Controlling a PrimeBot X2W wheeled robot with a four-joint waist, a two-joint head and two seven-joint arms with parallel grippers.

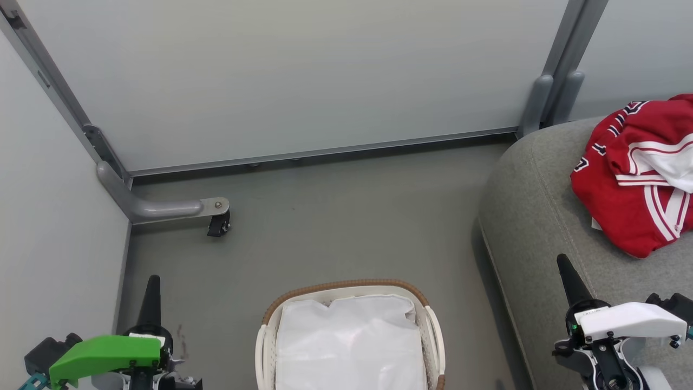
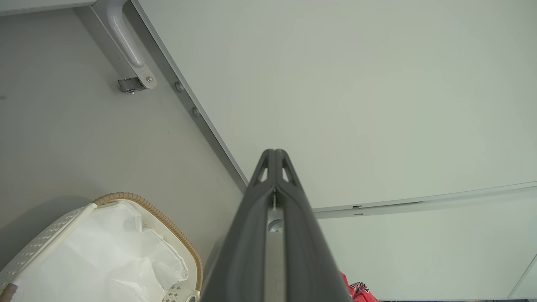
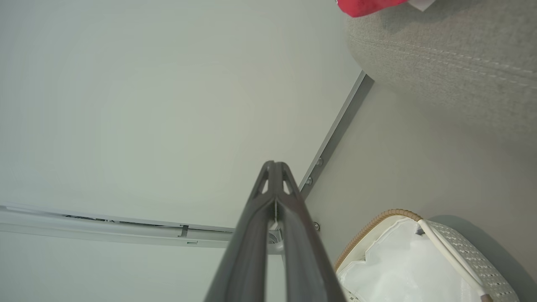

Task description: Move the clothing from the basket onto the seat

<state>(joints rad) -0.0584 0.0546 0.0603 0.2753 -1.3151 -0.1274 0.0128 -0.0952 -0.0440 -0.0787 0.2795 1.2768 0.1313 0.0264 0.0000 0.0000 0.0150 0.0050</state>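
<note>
The red clothing (image 1: pixel 639 173) with white stripes lies bunched on the grey seat (image 1: pixel 541 216) at the right; a red corner (image 3: pixel 365 6) of it tops the right wrist view, and a scrap (image 2: pixel 356 291) shows in the left wrist view. The white basket (image 1: pixel 430 325) with its brown woven rim stands on the floor at bottom centre, with a white sheet (image 1: pixel 349 341) inside it. My left gripper (image 1: pixel 151 284) is shut and empty to the basket's left. My right gripper (image 1: pixel 564 265) is shut and empty over the seat's near edge. In each wrist view the fingers (image 2: pixel 275 167) (image 3: pixel 275 176) press together.
Pale partition panels (image 1: pixel 298 76) close off the back and left, on metal frames. A grey foot with a black caster (image 1: pixel 218 223) juts onto the floor at the left. Grey floor (image 1: pixel 335 216) lies between the basket, the panels and the seat.
</note>
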